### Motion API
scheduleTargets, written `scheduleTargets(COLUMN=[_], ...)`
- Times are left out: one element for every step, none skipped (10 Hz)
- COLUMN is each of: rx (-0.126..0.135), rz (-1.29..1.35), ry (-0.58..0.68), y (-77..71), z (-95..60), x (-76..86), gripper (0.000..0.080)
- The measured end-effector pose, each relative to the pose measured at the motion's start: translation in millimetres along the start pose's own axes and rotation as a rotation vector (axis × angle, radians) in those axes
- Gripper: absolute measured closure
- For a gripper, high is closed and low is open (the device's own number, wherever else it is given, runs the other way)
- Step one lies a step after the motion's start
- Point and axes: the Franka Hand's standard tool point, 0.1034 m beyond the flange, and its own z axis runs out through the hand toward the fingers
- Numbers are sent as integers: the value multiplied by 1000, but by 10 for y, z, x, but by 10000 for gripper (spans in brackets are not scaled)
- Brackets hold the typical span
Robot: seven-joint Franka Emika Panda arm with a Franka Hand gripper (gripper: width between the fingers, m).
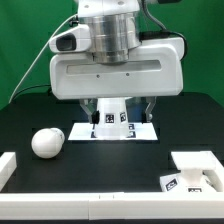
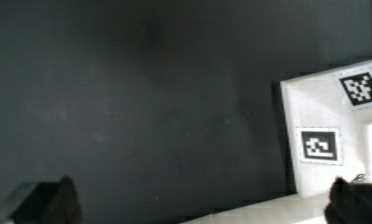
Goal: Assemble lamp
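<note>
**A:** Gripper (image 2: 204,205) status?

**B:** Fingers (image 2: 41,200) wide apart, nothing btwn them, only bare black table (image 2: 147,110) below.

**A:** Lamp parts?

**B:** Shade (image 1: 110,115) stands upright by the marker board (image 1: 80,133). In the ext. view it sits in line w/ the gripper, but it isn't gripped. Bulb (image 1: 45,142) lies on the table toward the ext. view's left, well apart. Base (image 1: 195,162) is far toward the ext. view's right.

**A:** White tagged piece (image 2: 334,110) in the wrist view?

**B:** At the frame edge, beside one fingertip. Can't tell which part it is.
</note>
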Motion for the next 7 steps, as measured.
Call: scheduleTargets(rx=[3, 15, 9, 8, 4, 29, 30], rz=[-3, 3, -12, -14, -29, 4, -3], ry=[-29, -71, -148, -241, -267, -333, -388], y=[60, 316, 567, 817, 999, 968, 951], z=[18, 57, 27, -70, -38, 1, 3], x=[-30, -83, -195, -245, -183, -228, -240], gripper=[101, 101, 101, 101, 101, 101, 101])
